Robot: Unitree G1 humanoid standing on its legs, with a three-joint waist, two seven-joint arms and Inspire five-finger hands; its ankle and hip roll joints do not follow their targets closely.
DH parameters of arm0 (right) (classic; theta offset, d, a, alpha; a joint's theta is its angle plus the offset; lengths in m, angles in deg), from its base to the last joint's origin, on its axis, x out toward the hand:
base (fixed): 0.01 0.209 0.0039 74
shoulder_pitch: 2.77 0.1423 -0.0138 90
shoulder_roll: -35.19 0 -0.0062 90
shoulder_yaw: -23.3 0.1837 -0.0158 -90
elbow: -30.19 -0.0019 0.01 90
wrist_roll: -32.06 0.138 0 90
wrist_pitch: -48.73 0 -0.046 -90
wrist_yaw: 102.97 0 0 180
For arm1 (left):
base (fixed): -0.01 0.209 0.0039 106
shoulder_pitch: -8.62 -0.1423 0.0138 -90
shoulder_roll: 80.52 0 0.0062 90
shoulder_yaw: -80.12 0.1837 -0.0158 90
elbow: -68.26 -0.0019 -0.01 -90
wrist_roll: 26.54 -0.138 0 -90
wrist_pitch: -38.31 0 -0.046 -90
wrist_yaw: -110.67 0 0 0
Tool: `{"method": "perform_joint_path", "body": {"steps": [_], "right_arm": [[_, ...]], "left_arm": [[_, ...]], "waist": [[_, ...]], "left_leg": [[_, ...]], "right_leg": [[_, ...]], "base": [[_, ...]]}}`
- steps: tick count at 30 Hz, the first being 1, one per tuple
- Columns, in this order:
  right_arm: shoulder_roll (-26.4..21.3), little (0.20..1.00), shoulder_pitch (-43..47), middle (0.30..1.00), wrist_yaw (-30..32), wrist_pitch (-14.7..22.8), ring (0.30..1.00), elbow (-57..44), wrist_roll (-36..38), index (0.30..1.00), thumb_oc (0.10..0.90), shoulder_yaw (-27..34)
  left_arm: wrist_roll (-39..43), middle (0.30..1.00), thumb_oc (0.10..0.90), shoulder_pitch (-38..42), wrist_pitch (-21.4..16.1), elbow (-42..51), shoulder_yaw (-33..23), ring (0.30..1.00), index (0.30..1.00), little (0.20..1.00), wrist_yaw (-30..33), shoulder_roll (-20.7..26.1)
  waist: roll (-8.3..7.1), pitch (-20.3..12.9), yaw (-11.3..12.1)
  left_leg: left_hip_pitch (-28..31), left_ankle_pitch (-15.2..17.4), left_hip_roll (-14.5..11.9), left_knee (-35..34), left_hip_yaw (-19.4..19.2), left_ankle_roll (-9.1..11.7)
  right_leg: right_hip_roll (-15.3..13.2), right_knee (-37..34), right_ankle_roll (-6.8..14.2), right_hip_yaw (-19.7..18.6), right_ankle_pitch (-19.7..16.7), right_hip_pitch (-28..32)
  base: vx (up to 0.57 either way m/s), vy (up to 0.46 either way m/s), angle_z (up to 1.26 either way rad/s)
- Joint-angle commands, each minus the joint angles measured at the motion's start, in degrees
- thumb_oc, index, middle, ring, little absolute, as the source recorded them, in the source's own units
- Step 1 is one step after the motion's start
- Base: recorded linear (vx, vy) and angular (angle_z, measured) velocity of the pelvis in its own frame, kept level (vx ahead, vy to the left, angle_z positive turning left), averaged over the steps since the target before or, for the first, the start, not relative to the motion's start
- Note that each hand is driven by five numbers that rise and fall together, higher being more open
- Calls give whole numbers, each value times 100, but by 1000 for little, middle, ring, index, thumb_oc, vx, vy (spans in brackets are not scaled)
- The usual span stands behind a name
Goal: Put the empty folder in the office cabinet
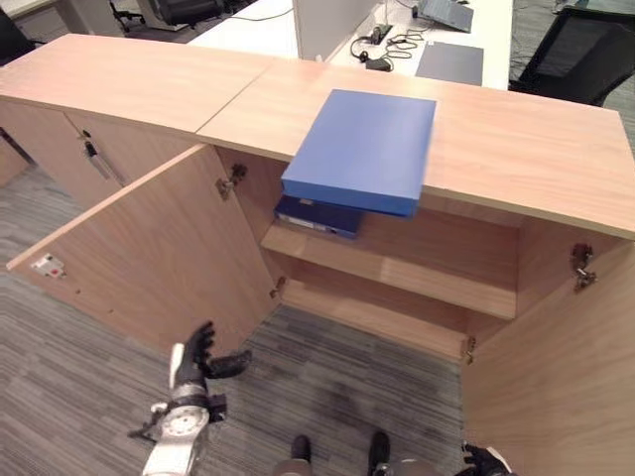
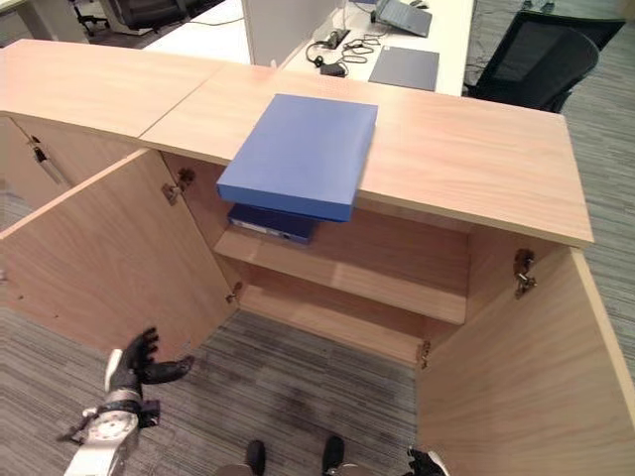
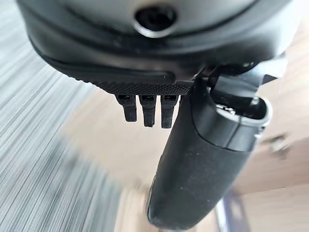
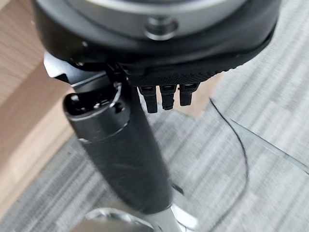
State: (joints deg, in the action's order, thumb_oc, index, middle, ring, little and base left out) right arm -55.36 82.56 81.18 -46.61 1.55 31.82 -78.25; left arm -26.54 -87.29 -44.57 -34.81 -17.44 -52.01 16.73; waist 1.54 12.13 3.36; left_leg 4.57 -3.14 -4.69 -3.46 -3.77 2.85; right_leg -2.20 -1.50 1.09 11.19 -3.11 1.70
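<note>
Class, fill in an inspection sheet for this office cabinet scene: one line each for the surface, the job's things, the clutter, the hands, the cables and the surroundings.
Surface: the wooden cabinet top bears the blue folder, which overhangs its front edge.
Job's things: blue folder lies flat on the top, not yet inside; office cabinet has both doors swung open; a dark blue binder lies on its upper shelf.
Clutter: nothing seen on the cabinet top besides the folder.
Hands: left hand low by the left door, open, holding nothing; right hand low over the carpet, open, holding nothing.
Cables: black cables on the white desk behind.
Surroundings: white desk, black office chair, grey carpet.
</note>
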Motion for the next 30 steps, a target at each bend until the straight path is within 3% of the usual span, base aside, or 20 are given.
{"method": "perform_joint_path", "body": {"steps": [1, 5, 9, 14, 16, 24, 30], "right_arm": [[-25, 900, 42, 900, 17, 149, 900, 114, 160, 900, 800, -265], [72, 900, 62, 900, 79, 319, 900, 19, 174, 900, 800, -351], [153, 900, 77, 900, 201, 419, 900, 25, 70, 900, 800, -478], [215, 900, 105, 900, 310, 490, 900, 113, -51, 900, 800, -611], [230, 900, 135, 900, 296, 542, 900, 190, -51, 900, 800, -712], [265, 900, 271, 900, 234, 601, 900, 432, -39, 900, 800, -890], [212, 900, 316, 900, 207, 588, 900, 485, -19, 900, 800, -931]], "left_arm": [[-1010, 900, 800, 304, -570, 842, -614, 900, 900, 900, 763, 654], [-1817, 900, 800, 556, -581, 1306, -811, 900, 900, 900, 1237, 854], [-2904, 900, 800, 953, -347, 1644, -896, 900, 900, 900, 1860, 1068], [-3457, 900, 800, 1442, -384, 2023, -686, 900, 900, 900, 2152, 1112], [-3522, 900, 800, 1731, -750, 2525, -324, 900, 900, 900, 1979, 1179], [-3607, 900, 800, 2285, -1304, 2996, 799, 900, 900, 900, 1314, 1658], [-3636, 900, 800, 2780, -1372, 2460, 1698, 900, 900, 900, 866, 1906]], "waist": [[-180, -483, 10], [-205, -548, -20], [-260, -624, -52], [-304, -659, -80], [-335, -705, -125], [-347, -767, -192], [-357, -826, -273]], "left_leg": [[-110, 202, 184, -154, 273, -8], [-6, 315, 251, -154, 245, -23], [104, 419, 305, -154, 194, -50], [176, 483, 344, -154, 154, -69], [210, 523, 366, -154, 157, -85], [301, 627, 410, -154, 68, -132], [375, 683, 414, -154, -6, -140]], "right_leg": [[-135, -202, 461, -341, 205, 420], [-186, -290, 544, -451, 142, 473], [-224, -310, 595, -541, 119, 531], [-254, -321, 629, -594, 97, 564], [-266, -338, 650, -619, 72, 572], [-299, -344, 711, -681, 4, 569], [-308, -350, 749, -703, -1, 592]], "base": [[39, 84, -14], [41, 77, -12], [39, 50, -10], [24, 28, -13], [13, 10, -3], [6, 8, -3], [14, 6, -12]]}}
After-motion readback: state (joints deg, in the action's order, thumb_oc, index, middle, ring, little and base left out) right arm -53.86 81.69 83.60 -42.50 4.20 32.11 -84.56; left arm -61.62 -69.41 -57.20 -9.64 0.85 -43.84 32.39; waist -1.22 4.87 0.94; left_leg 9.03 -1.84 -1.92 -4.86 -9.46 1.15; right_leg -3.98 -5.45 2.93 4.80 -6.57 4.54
